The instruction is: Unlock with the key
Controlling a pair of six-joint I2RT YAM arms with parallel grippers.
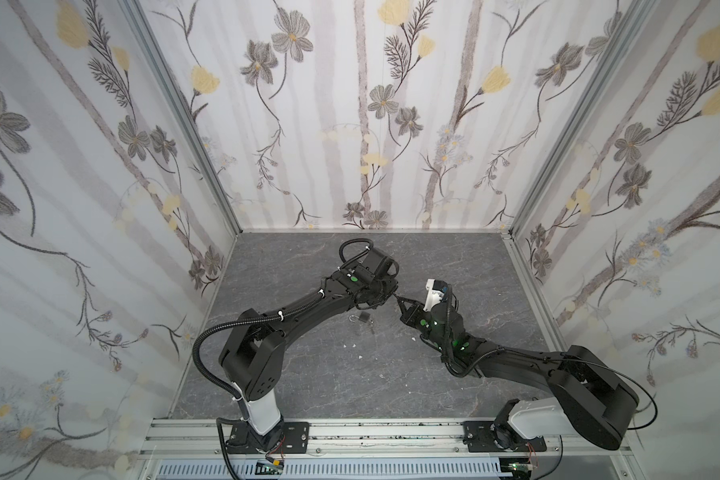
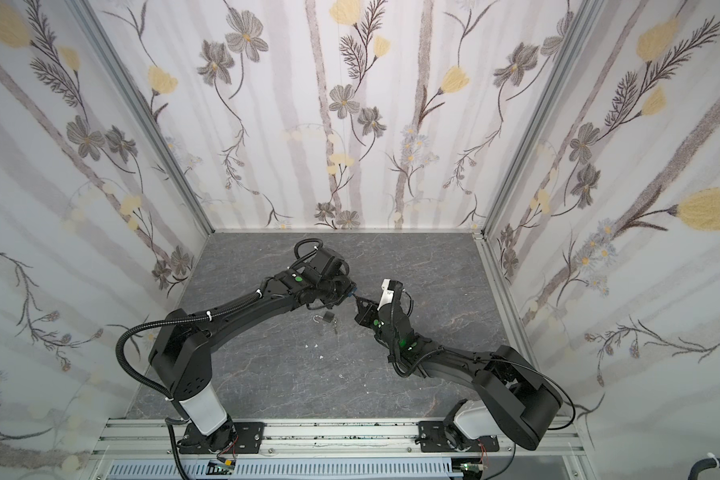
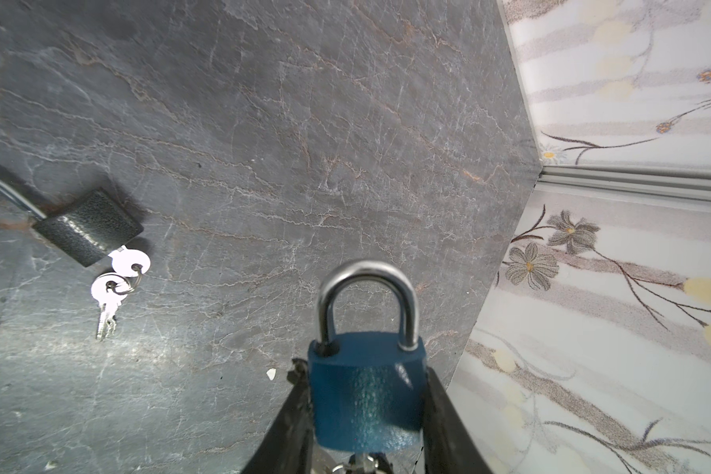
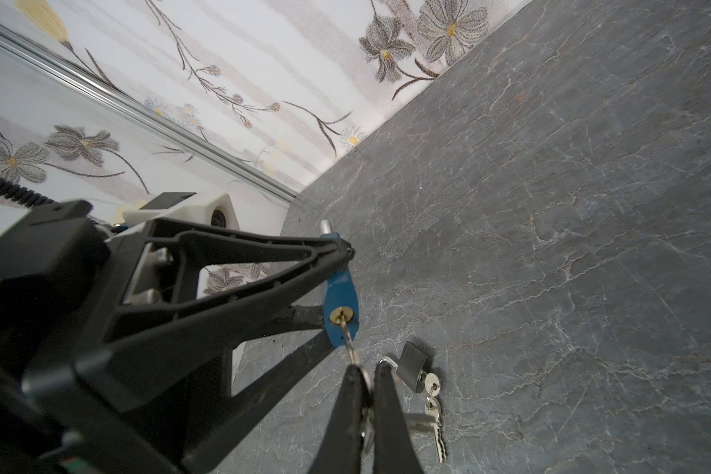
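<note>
Blue padlock, steel shackle seated, is clamped in my left gripper; my right gripper, at its 4 o'clock, pinches the inserted key.

I'm seeing the padlock sitting in my left tool, the key sticking in it, and a second padlock lying on the surface nearby.

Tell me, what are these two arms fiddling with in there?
They're working on a blue padlock. The left claw grips its body, holding it above the table, while the right claw is shut on a small key pushed into the keyhole underneath. The shackle looks closed, so it isn't unlocked yet. A dark grey padlock lies on the table, shackle open, with spare keys at its base.
</note>
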